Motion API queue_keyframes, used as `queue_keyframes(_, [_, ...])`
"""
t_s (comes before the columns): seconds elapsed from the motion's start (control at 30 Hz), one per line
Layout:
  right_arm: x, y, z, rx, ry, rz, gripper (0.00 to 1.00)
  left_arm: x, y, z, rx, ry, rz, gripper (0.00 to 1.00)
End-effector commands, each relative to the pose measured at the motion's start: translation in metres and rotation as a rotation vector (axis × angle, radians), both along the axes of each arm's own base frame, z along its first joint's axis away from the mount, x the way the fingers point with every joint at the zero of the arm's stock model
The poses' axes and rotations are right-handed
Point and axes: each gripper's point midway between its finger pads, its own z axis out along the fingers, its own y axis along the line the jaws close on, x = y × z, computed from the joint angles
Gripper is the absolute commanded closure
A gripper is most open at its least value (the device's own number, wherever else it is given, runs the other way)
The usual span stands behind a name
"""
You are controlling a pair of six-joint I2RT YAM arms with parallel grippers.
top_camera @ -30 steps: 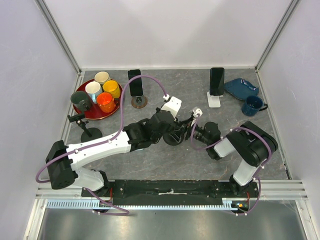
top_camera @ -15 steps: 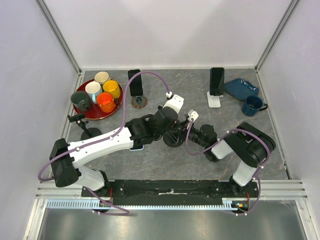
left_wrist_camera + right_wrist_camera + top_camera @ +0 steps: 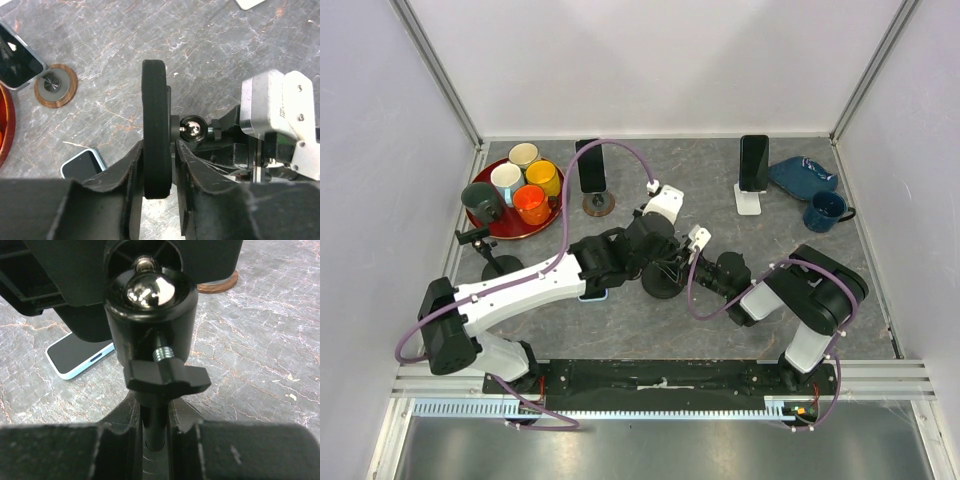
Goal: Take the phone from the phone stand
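The dark phone in a light blue case (image 3: pixel 80 352) lies flat on the grey marbled table (image 3: pixel 700 170). It is off the black phone stand (image 3: pixel 663 284), just beside it and partly under the left arm. The left gripper (image 3: pixel 159 150) is opening around the stand's round black disc (image 3: pixel 154 100), with one finger beside each face. The right gripper (image 3: pixel 154 412) is closed tightly on the thin black stem (image 3: pixel 152 427), below the shiny ball joint (image 3: pixel 147 290). At the back of the table a red round tray (image 3: pixel 510 232) holds coloured mugs.
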Motion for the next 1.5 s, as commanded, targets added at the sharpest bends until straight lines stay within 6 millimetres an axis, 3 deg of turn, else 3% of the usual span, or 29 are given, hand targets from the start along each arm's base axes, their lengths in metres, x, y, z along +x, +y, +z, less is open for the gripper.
queue_keyframes(0.0, [0.01, 0.001, 0.06, 0.178, -0.154, -0.039, 1.0, -0.013, -0.015, 0.005, -0.148, 0.008, -0.035, 0.59])
queue_keyframes(0.13, [0.01, 0.0, 0.058, 0.166, -0.158, -0.047, 1.0, -0.011, -0.012, 0.011, -0.205, -0.039, -0.022, 0.4])
queue_keyframes(0.27, [0.011, 0.001, 0.056, 0.144, -0.168, -0.058, 1.0, -0.01, -0.005, 0.008, -0.222, -0.083, -0.018, 0.36])
queue_keyframes(0.47, [0.011, 0.002, 0.051, 0.124, -0.169, -0.069, 1.0, -0.007, -0.002, -0.001, -0.282, -0.168, -0.023, 0.41])
queue_keyframes(0.53, [0.01, 0.002, 0.051, 0.118, -0.172, -0.068, 1.0, -0.003, 0.0, 0.018, -0.35, -0.234, -0.01, 0.44])
queue_keyframes(0.83, [0.008, 0.005, 0.048, 0.104, -0.171, -0.063, 1.0, 0.003, 0.009, 0.04, -0.444, -0.378, 0.012, 0.47])
queue_keyframes(1.47, [0.003, 0.01, 0.046, 0.098, -0.162, -0.043, 1.0, 0.021, 0.006, 0.031, -0.333, -0.552, 0.023, 0.55])
